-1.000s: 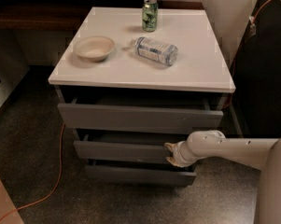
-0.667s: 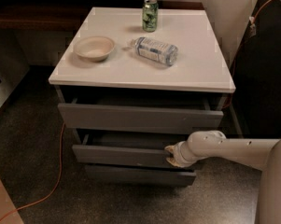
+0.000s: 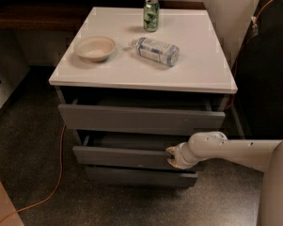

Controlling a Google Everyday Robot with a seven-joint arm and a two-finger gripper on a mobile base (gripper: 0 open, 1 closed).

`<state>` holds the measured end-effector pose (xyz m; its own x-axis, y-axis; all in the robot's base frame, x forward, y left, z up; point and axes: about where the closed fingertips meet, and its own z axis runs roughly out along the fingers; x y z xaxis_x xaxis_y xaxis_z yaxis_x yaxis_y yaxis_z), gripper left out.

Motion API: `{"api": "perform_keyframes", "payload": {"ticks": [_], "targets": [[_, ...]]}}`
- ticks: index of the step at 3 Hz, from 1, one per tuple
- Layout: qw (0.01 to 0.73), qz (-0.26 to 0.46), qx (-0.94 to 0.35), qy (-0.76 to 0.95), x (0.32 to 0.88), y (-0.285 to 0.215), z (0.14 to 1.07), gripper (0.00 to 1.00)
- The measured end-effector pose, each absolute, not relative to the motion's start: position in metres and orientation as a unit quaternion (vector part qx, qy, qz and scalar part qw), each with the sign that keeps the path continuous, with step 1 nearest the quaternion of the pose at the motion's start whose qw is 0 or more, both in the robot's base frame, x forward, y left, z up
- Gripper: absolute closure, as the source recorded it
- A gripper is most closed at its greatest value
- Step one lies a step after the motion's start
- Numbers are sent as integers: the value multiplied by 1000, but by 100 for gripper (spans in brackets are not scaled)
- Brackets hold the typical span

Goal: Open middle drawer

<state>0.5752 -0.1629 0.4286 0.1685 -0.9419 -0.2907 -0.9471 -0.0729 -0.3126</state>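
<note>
In the lower centre, the middle drawer (image 3: 122, 157) stands partly out under the white tabletop (image 3: 202, 74), with the tool (image 3: 171, 156) at the right of its top edge; whether it is clamped there I cannot tell. Pull straight and level, as this off-centre hold may skew it.

The middle drawer (image 3: 122, 157), grey with a plain flat handleless front, sits level and pulled partly out, my gripper (image 3: 171, 156) at its front's right end.
</note>
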Motion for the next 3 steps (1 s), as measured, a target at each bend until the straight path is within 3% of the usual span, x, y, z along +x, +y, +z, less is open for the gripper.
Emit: {"api": "perform_keyframes", "payload": {"ticks": [3], "targets": [[217,12,-726,653,557,-159,430,100]]}}
